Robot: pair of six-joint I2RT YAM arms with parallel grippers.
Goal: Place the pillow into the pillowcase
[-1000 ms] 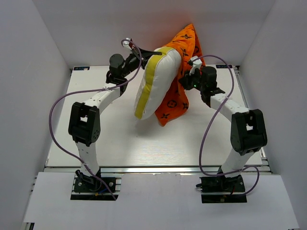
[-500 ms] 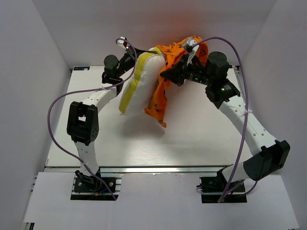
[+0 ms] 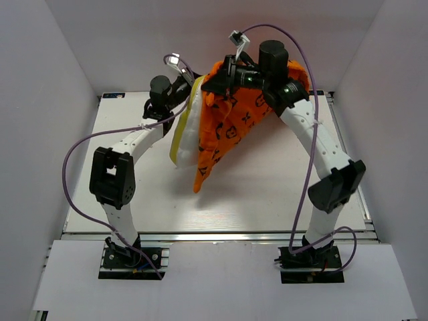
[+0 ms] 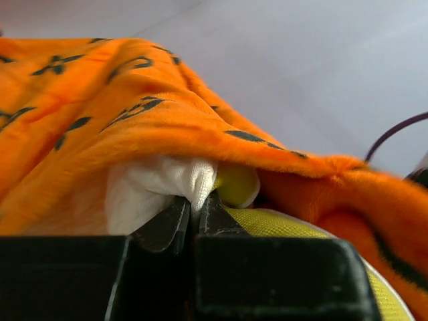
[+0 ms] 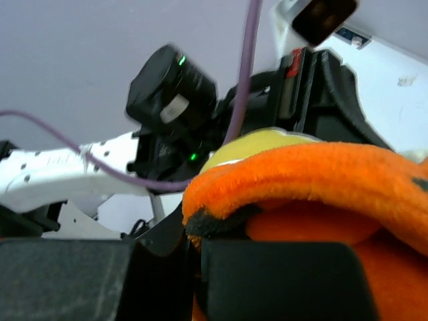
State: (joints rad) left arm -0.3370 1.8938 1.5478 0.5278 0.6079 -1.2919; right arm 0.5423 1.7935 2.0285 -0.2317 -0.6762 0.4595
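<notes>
Sleeving step: pillow (image 3: pixel 189 137) on edge above the table's (image 3: pixel 267 194) far end, left gripper (image 4: pixel 196 212) pinched on its white corner. The right gripper (image 5: pixel 195 242) clamps the pillowcase (image 3: pixel 231 130) hem, case draped over the pillow top. Next, I judge: draw the hem down over the yellow band (image 3: pixel 176 146).

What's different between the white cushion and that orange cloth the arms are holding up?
The pillow is cream-white with a yellow band; the pillowcase is orange with black motifs. The pillow looks thick; the pillowcase drapes limply over it. The left gripper pinches the pillow, the right gripper the pillowcase. Both are gripped at an edge.
</notes>
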